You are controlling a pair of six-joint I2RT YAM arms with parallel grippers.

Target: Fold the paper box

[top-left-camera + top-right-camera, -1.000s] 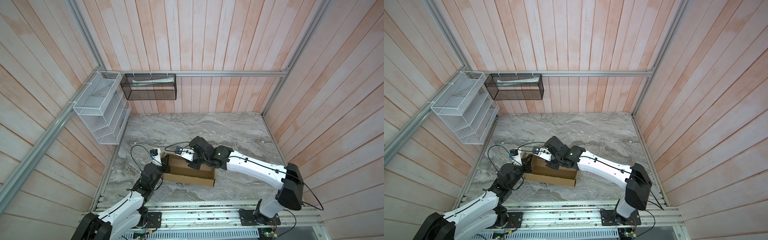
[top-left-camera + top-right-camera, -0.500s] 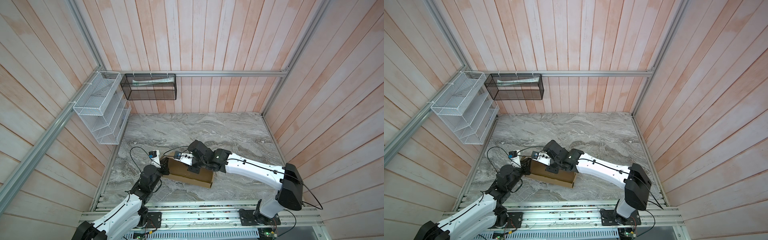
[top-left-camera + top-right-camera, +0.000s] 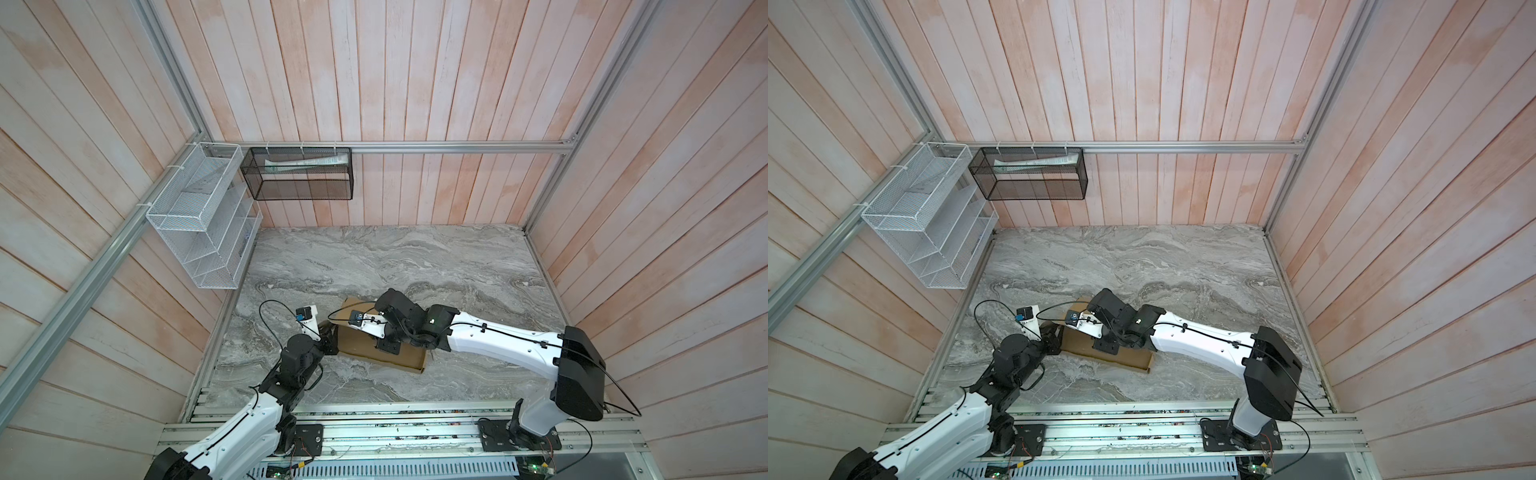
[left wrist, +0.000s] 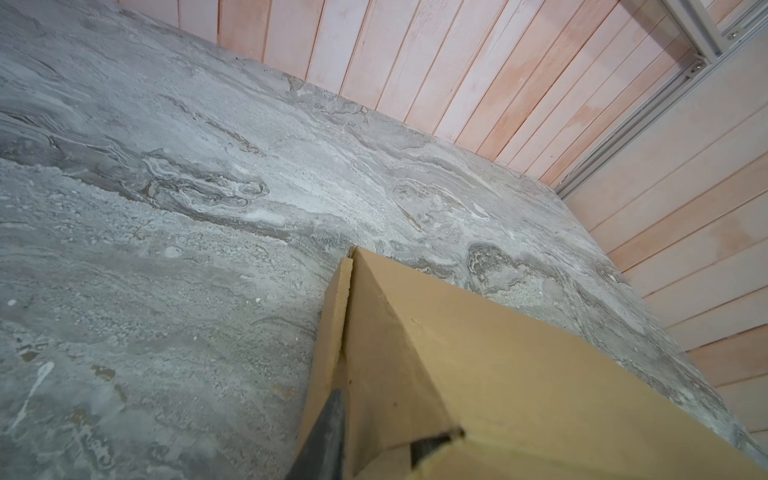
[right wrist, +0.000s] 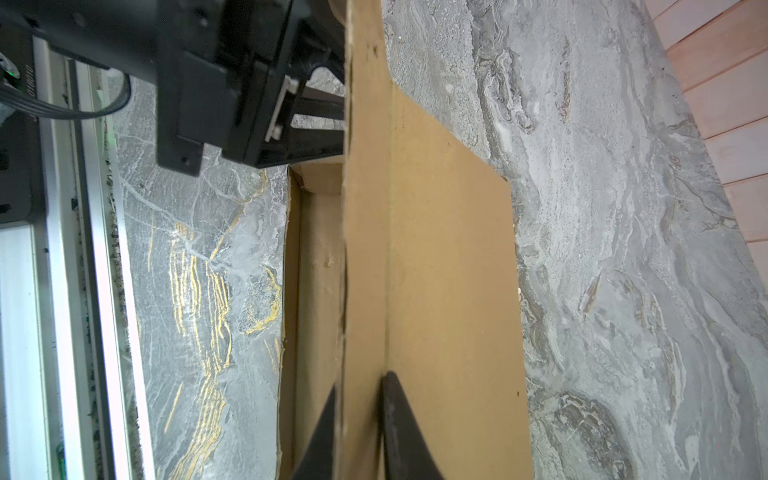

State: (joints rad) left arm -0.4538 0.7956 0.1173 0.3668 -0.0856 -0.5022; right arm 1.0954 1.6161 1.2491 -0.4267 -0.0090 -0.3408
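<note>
The right gripper [image 5: 360, 399] pinches one wall of the tan cardboard paper box [image 5: 316, 257]. I cannot tell if the left gripper [image 4: 380, 432] holds. Beside the pinch, the lid [image 5: 453, 249] lies open.

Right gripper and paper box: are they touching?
Touching. The right wrist view shows the right gripper with its fingers pressed against opposite sides of one panel of the paper box, no gap visible.

The tan-brown corrugated cardboard box [image 5: 449, 249] was matt, ragged-edged between the dull black fingers [image 5: 401, 419] of the right gripper [image 5: 361, 380]; the grey veined stone tabletop [image 5: 623, 249] beside them looked smooth.
</note>
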